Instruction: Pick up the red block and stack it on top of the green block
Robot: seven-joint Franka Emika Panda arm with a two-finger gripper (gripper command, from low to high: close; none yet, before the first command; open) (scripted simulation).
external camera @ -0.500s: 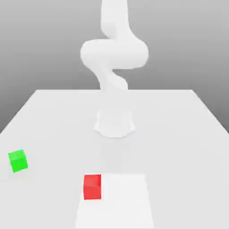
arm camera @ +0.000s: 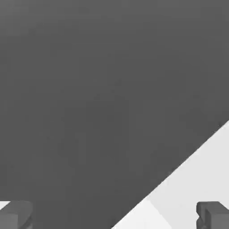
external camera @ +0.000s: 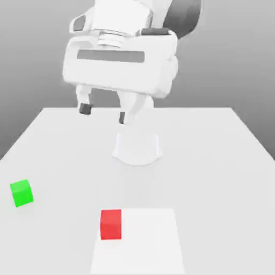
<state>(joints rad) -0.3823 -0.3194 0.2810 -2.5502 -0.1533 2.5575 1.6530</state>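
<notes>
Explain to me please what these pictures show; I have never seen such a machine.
This is a simulated robot arm with a two-finger gripper. The exterior view, from a camera off the arm, shows a pale table. On it, a green block lies toward the exterior view's left; a red block sits on a white square. The hand view comes from a camera on the hand, with the two fingertips and a piece of the table. The gripper is open and holds nothing; the blocks are not stacked.
</notes>
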